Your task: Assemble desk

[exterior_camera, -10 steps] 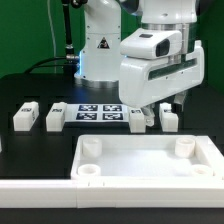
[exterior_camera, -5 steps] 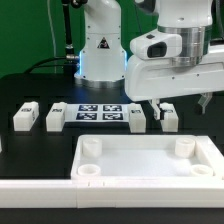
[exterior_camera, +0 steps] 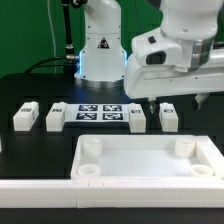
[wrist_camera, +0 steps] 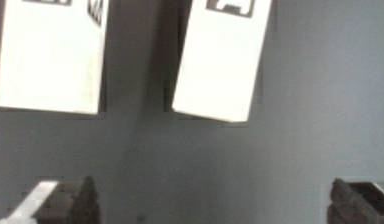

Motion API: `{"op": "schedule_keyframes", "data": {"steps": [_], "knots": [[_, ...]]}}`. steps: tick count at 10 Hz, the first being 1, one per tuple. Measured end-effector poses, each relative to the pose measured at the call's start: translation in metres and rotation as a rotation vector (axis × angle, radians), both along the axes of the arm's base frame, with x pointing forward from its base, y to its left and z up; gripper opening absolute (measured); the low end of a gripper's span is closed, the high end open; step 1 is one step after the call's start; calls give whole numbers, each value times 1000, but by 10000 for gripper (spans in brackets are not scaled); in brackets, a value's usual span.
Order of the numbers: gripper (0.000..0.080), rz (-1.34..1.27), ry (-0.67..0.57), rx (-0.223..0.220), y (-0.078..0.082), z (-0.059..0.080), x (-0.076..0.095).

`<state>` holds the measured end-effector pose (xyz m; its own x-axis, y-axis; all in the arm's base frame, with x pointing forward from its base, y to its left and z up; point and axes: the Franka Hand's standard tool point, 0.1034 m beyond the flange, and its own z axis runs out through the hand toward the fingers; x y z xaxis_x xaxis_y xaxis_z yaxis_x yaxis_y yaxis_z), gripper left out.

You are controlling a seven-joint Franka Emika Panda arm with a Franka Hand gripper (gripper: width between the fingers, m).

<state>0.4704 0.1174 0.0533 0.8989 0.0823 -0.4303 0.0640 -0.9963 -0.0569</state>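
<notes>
Item: desk, unassembled, parts loose on a black table point(exterior_camera: 30, 85). Desk top point(exterior_camera: 140, 165): lies nearest the exterior view's front edge, open side up with its rim raised. Its long axis runs across from the exterior view's left to its right, and a round socket point(exterior_camera: 90, 148) shows at each visible corner. All sockets are empty. Legs: four white blocks in one row behind the desk top, lying on their sides with tags upward. First leg point(exterior_camera: 24, 117) and second leg point(exterior_camera: 55, 117) are left of the marker board point(exterior_camera: 95, 112); third leg point(exterior_camera: 137, 119) and fourth leg point(exterior_camera: 168, 116) are to its right. Each leg's long axis runs away from the desk top toward the arm's base; the wrist view shows two legs nearly parallel, one slightly skewed. Gripper point(exterior_camera: 176, 103): hangs above the third and fourth legs, jaws spread wide, holding nothing, its fingertips point(wrist_camera: 61, 200) clear of both blocks. Hazards, as I judge them: the two legs lie close together, so a descent not centred on one could land a finger on the other or push it aside. The skewed leg could twist in the closing jaws and then jam when seated in a socket.
</notes>
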Motion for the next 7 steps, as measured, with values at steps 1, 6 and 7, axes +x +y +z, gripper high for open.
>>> {"op": "schedule_keyframes", "data": {"steps": [1,6,7], "knots": [[649,7,51,-2,2,-2,0],[649,-37,450,-81,1,-16,-20],[649,-38,506,-82,1,-20,-19]]}}
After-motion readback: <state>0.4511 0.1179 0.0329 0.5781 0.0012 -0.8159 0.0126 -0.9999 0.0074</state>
